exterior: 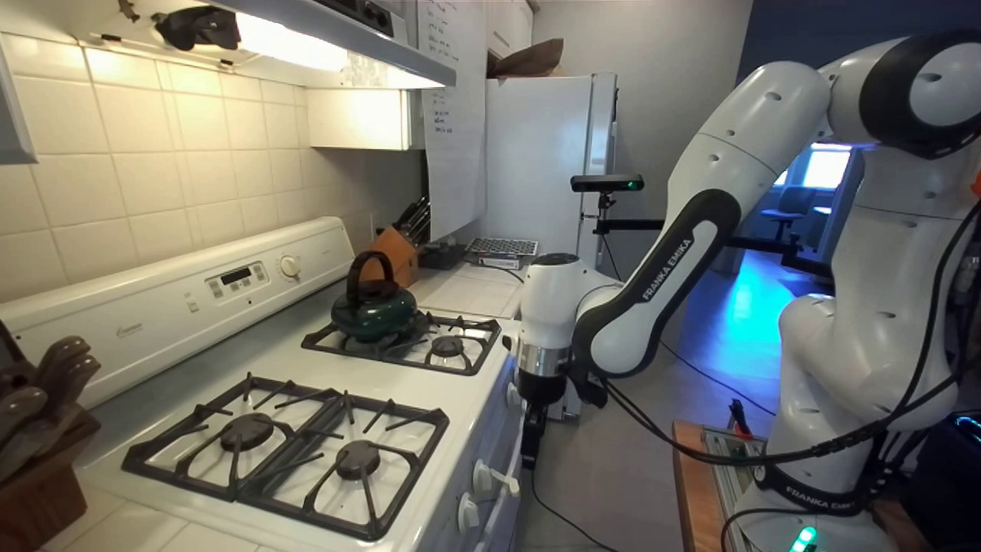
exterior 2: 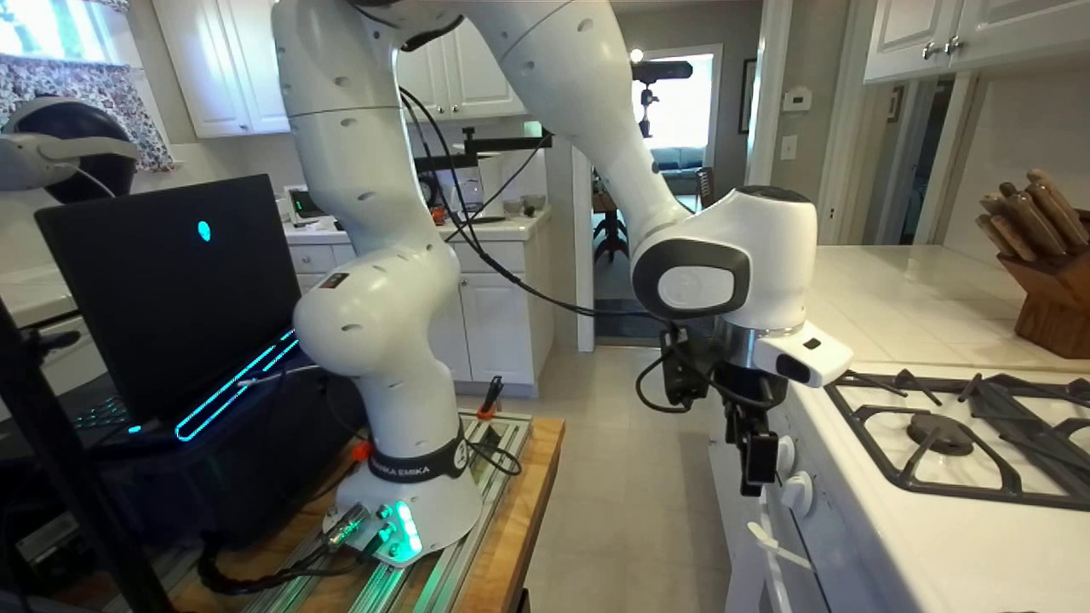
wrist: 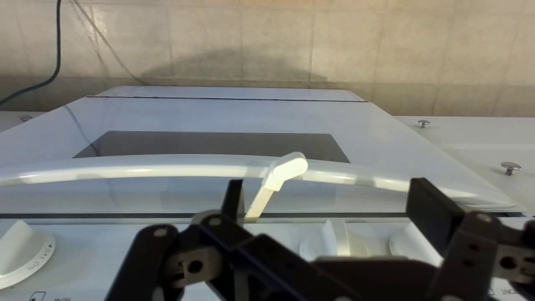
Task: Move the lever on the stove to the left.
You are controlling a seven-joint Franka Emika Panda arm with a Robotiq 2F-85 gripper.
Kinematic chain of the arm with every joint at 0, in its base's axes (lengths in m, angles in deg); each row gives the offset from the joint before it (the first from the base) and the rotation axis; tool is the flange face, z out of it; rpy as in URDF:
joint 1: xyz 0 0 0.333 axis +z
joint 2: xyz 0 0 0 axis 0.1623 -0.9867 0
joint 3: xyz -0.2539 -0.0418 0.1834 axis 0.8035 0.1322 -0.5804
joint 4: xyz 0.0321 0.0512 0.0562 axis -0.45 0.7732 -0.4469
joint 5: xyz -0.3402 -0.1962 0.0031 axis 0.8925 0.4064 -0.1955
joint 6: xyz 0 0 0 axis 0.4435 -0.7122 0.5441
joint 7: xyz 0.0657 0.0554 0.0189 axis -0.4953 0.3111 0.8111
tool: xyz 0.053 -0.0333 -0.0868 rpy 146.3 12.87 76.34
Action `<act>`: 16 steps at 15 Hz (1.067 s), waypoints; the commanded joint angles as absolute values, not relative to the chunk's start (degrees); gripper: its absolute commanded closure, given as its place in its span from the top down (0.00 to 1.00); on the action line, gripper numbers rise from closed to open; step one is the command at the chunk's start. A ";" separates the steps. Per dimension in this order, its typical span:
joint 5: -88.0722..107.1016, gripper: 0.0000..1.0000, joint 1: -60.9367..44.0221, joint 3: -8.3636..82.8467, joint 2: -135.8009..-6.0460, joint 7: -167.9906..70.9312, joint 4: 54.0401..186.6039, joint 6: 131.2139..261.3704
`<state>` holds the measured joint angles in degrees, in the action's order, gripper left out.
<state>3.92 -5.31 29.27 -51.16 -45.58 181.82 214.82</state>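
Observation:
The white stove (exterior: pixel 260 356) shows in both exterior views, with its front edge and knobs also in an exterior view (exterior 2: pixel 928 545). A white lever (wrist: pixel 273 182) sticks out from the seam above the oven door and leans right in the wrist view. It also shows in the exterior views (exterior: pixel 503 481) (exterior 2: pixel 779 546). My gripper (wrist: pixel 330 205) is open, pointing down in front of the stove's knobs (exterior: pixel 530 452) (exterior 2: pixel 756 477). In the wrist view the lever appears between the fingers, close to the left one. I cannot tell whether they touch.
The curved oven door handle (wrist: pixel 167 167) runs behind the lever in the wrist view. White knobs (wrist: pixel 334 240) line the front panel. A green kettle (exterior: pixel 374 313) stands on a far burner. Knife blocks (exterior: pixel 46 468) (exterior 2: pixel 1056 298) stand beside the stove.

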 commanded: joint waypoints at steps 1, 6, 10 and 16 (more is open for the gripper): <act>2.23 1.00 -6.02 31.32 -43.56 -38.77 185.76 211.64; 1.69 1.00 -6.30 35.31 -41.15 -32.74 185.11 210.45; -0.02 1.00 -6.41 37.81 -39.51 -29.81 185.30 206.85; 1.62 1.00 -6.71 36.93 -41.51 -31.89 184.88 208.54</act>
